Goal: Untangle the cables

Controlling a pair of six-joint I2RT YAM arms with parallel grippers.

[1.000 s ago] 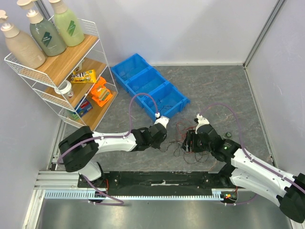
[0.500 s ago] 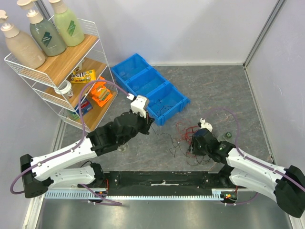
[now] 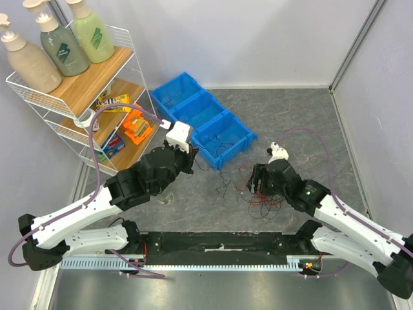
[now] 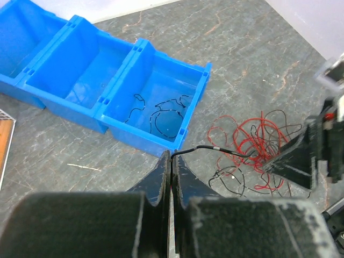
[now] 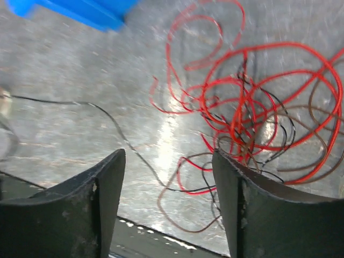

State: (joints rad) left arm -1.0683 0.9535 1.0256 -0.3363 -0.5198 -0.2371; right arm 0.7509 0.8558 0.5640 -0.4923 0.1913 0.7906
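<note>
**Left gripper** (image 4: 171, 159): jaws are closed, with a single black strand (image 4: 215, 149) pinched between the fingertips.

**Right gripper** (image 5: 166, 161): jaws are held wide apart and nothing is gripped. Red loops are seen between and beyond the fingers; contact with them cannot be told.

**Cables** (image 4: 248, 141): one loose tangle of red and black loops is laid on the grey table (image 3: 290, 123), just at the right gripper and near the blue bin (image 4: 194, 102). No single long axis is shown by the heap. The pinched strand is stretched from the tangle across to the left fingertips.

**Counted:**
- two grippers
- one tangle
- one bin of three compartments, with short black wire pieces (image 4: 161, 115) lying in the compartment nearest the tangle
- one shelf rack (image 3: 84, 84)
- three bottles (image 3: 61, 48) on its top
</note>
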